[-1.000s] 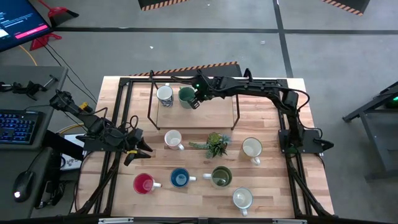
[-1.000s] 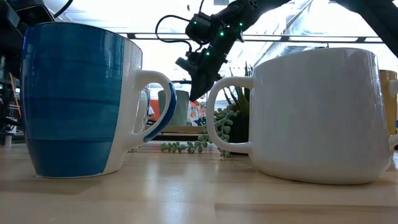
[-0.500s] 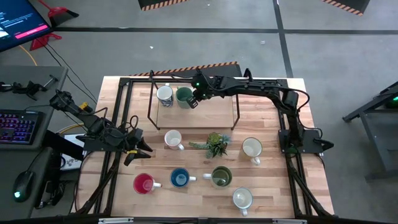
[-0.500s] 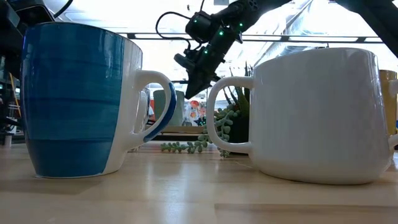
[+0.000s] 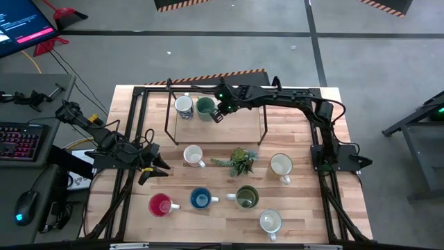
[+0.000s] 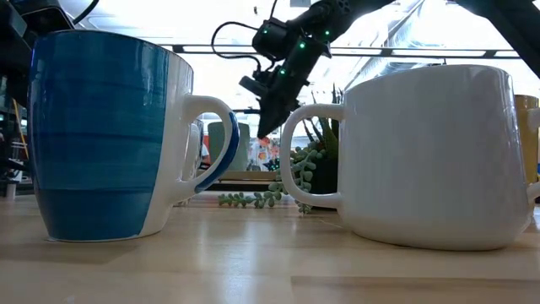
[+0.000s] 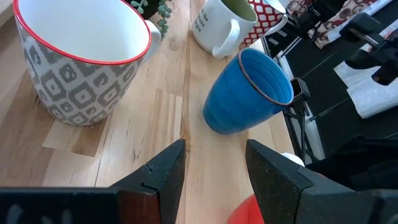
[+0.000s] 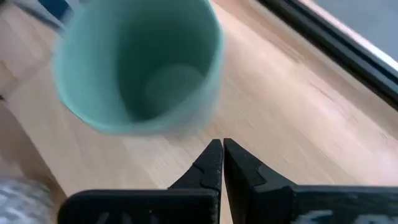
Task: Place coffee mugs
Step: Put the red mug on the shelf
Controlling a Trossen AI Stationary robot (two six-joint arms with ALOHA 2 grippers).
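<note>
My right gripper (image 8: 222,152) is squeezed shut with nothing in it, just beside the teal mug (image 5: 206,106). That mug stands next to a white mug (image 5: 184,105). My left gripper (image 7: 214,163) waits, fingers apart.

A robotics lab: concrete floor (image 5: 208,48), hazard-striped tape (image 5: 215,73), monitor (image 5: 21,24), keyboard (image 5: 19,142).
</note>
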